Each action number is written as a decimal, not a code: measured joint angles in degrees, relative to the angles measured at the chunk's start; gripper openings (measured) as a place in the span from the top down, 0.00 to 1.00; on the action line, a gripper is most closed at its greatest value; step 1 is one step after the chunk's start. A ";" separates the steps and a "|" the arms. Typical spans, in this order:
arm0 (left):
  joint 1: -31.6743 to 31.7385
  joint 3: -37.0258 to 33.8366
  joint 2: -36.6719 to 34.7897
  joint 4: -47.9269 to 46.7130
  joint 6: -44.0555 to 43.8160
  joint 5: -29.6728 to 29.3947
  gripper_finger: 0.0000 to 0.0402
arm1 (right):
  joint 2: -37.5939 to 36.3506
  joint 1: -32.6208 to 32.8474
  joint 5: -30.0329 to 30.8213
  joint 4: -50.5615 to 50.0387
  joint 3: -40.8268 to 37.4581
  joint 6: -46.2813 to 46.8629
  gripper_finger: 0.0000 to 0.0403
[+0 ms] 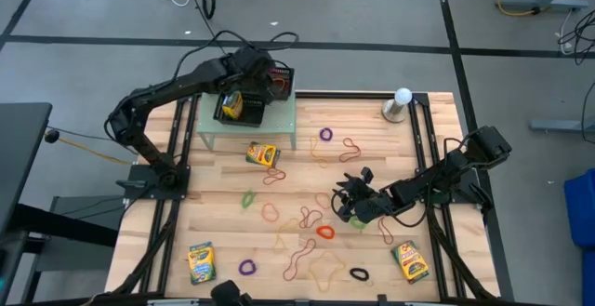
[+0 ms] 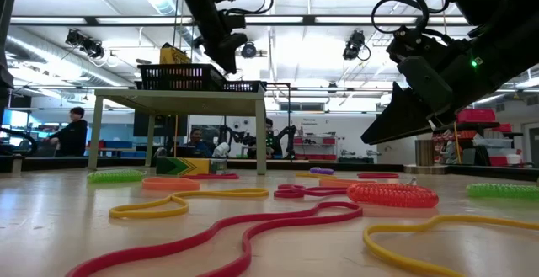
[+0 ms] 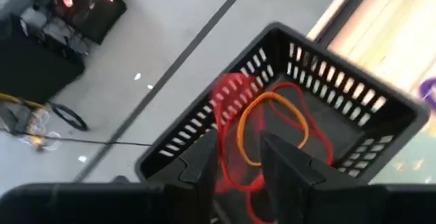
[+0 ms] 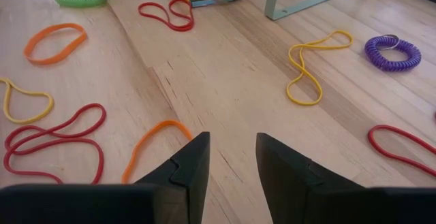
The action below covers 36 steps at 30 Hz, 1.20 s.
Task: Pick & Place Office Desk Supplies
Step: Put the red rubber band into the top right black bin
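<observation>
Rubber bands (image 1: 304, 217) are scattered over the wood table (image 1: 223, 227), mostly mid-table; a few more, red and orange, lie in the right mesh tray (image 3: 381, 115) on the small stand (image 1: 249, 125) at the back. Crayon boxes: one in the left tray (image 1: 232, 107) on the stand, one (image 1: 262, 153) on the table just in front of the stand, one (image 1: 201, 262) front-left, one (image 1: 410, 260) front-right.

Left gripper (image 3: 238, 166) hangs over the right tray, fingers a narrow gap apart with red and orange bands (image 3: 262, 125) showing between them. It isn't gripping them.

Right gripper (image 4: 231, 157) sits low over mid-table, fingers part-open, nothing between them; an orange band (image 4: 146, 149) lies just beside one fingertip.

White-ball stand (image 1: 400, 103) at the back right corner.
</observation>
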 joint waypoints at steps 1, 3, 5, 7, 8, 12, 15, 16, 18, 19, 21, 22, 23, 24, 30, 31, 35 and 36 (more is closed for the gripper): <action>-0.45 0.00 0.00 -0.40 1.40 -0.10 0.71 | 0.00 -0.02 0.00 -0.01 0.01 0.00 0.68; -1.57 0.00 0.00 -1.23 3.72 0.07 0.71 | 0.00 -0.09 -0.01 -0.01 0.00 0.00 0.68; -2.39 0.00 0.00 -1.66 5.22 0.14 0.71 | 0.00 -0.85 -0.06 0.02 0.01 -0.01 0.68; -2.85 0.00 0.00 -2.13 6.07 0.53 0.71 | 0.00 -1.92 -0.02 -0.01 0.00 -0.02 0.68; -2.84 0.00 0.00 -2.25 6.46 0.60 0.71 | 0.00 -2.39 -0.01 -0.01 0.00 0.00 0.68; -2.05 0.00 0.00 -2.44 6.57 -2.25 0.73 | 0.00 -3.66 0.11 -0.01 0.02 -0.01 0.68; -1.11 0.00 0.00 -2.67 6.34 -3.01 0.78 | 0.00 -4.29 0.08 0.04 0.00 -0.02 0.68; -1.11 0.00 0.00 -2.44 6.17 -4.15 0.78 | 0.00 -4.51 0.08 0.16 0.00 0.00 0.68; -1.08 0.00 0.00 -1.96 6.16 -5.47 0.78 | 0.00 -5.00 0.08 0.32 0.02 -0.02 0.68; -1.08 0.00 0.00 -1.96 6.16 -5.56 0.78 | 0.00 -5.15 0.08 0.30 0.02 -0.01 0.68; -1.17 0.00 0.00 -1.95 6.19 -5.55 0.74 | 0.00 -5.43 0.05 0.31 0.02 0.00 0.68; -1.22 0.00 0.00 -1.95 6.21 -5.55 0.72 | 0.00 -5.48 0.05 0.31 0.02 0.00 0.68; -1.22 0.00 0.00 -1.94 6.23 -5.57 0.69 | 0.00 -5.46 0.03 0.40 0.02 0.00 0.68; -1.22 0.00 0.00 -1.93 6.29 -5.57 0.66 | 0.00 -5.48 -0.05 0.73 0.02 -0.01 0.68; -1.98 0.00 0.00 -1.90 10.16 -7.88 0.46 | -0.02 -5.81 -0.03 2.66 0.02 -0.02 0.68; -2.36 0.00 0.00 -1.64 11.38 -8.57 0.43 | -0.02 -5.97 -0.03 2.91 0.02 0.00 0.68; -3.99 0.00 0.00 -1.41 16.47 -9.64 0.37 | -0.02 -6.97 -0.03 4.34 0.02 -0.01 0.68; -4.33 0.00 0.00 -1.59 16.76 -9.59 0.37 | -0.02 -7.47 -0.05 4.80 0.02 -0.02 0.68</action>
